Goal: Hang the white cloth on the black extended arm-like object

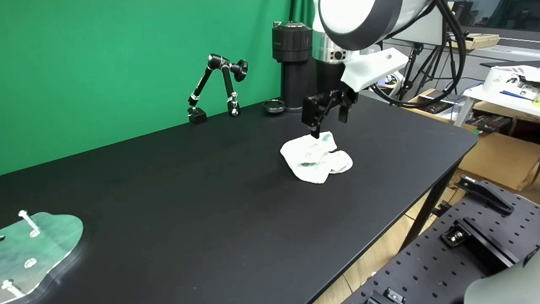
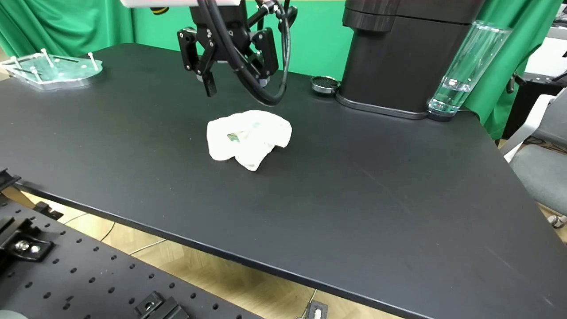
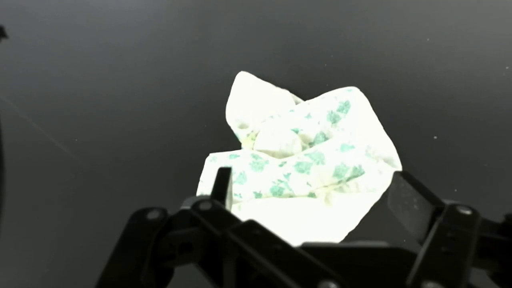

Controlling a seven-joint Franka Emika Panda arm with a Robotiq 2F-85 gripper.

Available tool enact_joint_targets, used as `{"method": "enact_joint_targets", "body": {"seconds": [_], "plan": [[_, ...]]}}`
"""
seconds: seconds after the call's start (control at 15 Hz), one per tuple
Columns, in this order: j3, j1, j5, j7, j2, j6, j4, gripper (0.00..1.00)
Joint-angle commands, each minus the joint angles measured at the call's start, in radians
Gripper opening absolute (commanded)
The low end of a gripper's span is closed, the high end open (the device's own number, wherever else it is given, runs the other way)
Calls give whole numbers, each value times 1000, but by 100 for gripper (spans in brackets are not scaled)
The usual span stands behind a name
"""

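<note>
The white cloth (image 1: 304,154) with green flower print lies crumpled on the black table. It also shows in an exterior view (image 2: 254,133) and in the wrist view (image 3: 280,216). The black arm-like object (image 1: 215,62) stands bent at the table's back edge by the green backdrop. In an exterior view only a part of it (image 2: 290,17) shows behind my gripper and cables. My gripper (image 1: 329,125) is open and empty above the cloth, apart from it. In the wrist view the open fingers (image 3: 312,186) stand wide, with the cloth below and between them.
A black coffee machine (image 1: 294,76) with a tilted clear water tank (image 2: 465,71) stands at the back, a small round metal dish (image 1: 274,106) beside it. A green-tinted clear plate with white posts (image 1: 59,230) lies at the far end. The table (image 1: 190,211) has a front edge.
</note>
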Motion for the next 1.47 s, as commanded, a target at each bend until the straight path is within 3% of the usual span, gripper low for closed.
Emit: {"method": "enact_joint_targets", "body": {"seconds": [0.0,0.53,1.0,1.07,1.13,1.4], "plan": [[-31,32,-11,-4,86,7,39,100],[-119,76,-104,85,222,109,119,100],[-118,107,69,52,326,124,192,100],[-117,112,90,50,338,126,201,93],[-116,117,106,49,347,128,210,74],[-119,133,147,48,364,145,227,45]]}}
